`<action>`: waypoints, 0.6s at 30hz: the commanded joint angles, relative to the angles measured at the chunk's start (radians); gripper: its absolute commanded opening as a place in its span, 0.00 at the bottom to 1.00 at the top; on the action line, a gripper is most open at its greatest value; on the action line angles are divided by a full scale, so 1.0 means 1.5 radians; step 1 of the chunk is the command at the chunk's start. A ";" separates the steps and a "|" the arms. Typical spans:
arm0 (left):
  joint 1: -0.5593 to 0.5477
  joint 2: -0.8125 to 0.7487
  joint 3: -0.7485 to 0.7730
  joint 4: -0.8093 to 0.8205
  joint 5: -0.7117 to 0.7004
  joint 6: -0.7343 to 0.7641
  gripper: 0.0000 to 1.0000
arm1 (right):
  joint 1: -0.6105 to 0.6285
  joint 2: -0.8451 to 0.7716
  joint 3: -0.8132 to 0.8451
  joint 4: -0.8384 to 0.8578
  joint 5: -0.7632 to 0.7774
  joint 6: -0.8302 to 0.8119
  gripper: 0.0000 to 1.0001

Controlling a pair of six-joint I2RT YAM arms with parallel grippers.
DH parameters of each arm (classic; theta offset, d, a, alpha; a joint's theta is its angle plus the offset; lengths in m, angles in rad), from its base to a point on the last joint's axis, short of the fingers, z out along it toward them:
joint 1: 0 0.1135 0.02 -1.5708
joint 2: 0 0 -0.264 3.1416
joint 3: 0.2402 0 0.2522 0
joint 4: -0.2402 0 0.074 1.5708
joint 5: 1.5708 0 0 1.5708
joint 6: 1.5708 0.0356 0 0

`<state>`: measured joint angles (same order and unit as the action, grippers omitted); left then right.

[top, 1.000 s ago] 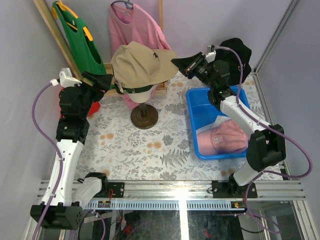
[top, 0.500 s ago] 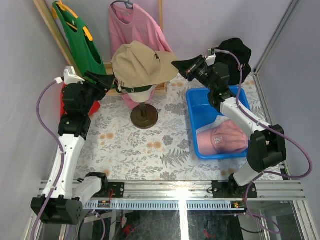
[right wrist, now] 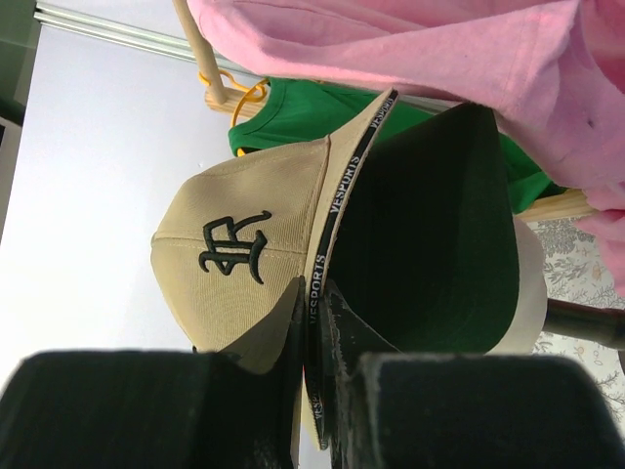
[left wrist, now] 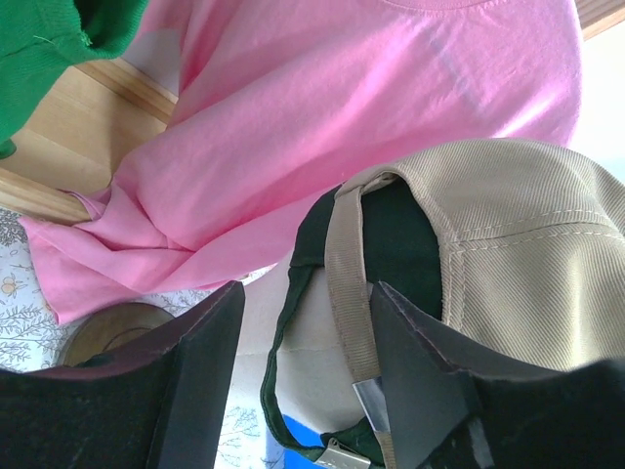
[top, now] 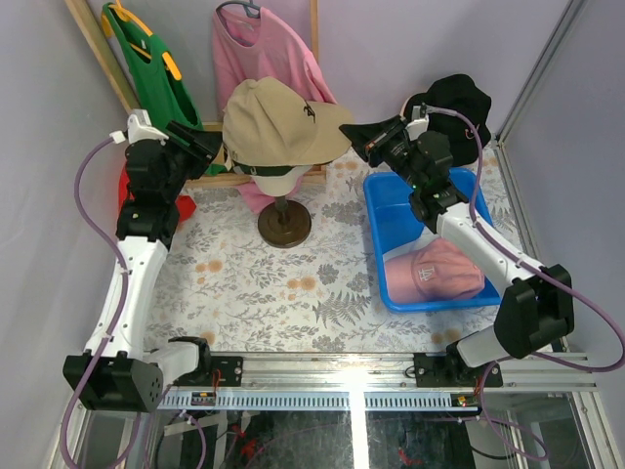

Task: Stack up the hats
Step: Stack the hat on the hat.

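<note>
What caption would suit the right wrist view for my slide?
Right gripper shut on the brim of the tan cap, pink T-shirt and green T-shirt behind.

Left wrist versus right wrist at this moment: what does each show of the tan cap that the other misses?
Only the left wrist view shows the tan cap from behind: its adjuster strap with a metal buckle, and the back of a dark green cap beneath it. Only the right wrist view shows the front: the black embroidered logo, the brim of the dark green cap beneath it, and the right hand pinching the brim's edge. Both show the tan cap and the pink T-shirt hanging behind it.
</note>
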<state>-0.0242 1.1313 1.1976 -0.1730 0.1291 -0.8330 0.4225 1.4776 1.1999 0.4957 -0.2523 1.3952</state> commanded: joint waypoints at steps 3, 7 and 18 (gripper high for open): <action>0.001 0.014 0.032 0.013 0.015 0.007 0.50 | 0.009 -0.013 0.039 -0.050 -0.007 -0.050 0.00; 0.001 0.015 0.037 0.008 0.013 0.011 0.49 | 0.004 -0.003 0.074 -0.070 -0.019 -0.064 0.00; 0.002 0.015 0.047 0.001 0.011 0.020 0.45 | -0.012 0.024 0.177 -0.124 -0.037 -0.090 0.00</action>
<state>-0.0242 1.1530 1.2324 -0.1871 0.1307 -0.8234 0.4194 1.5036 1.3792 0.3191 -0.2615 1.3045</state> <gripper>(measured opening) 0.455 0.105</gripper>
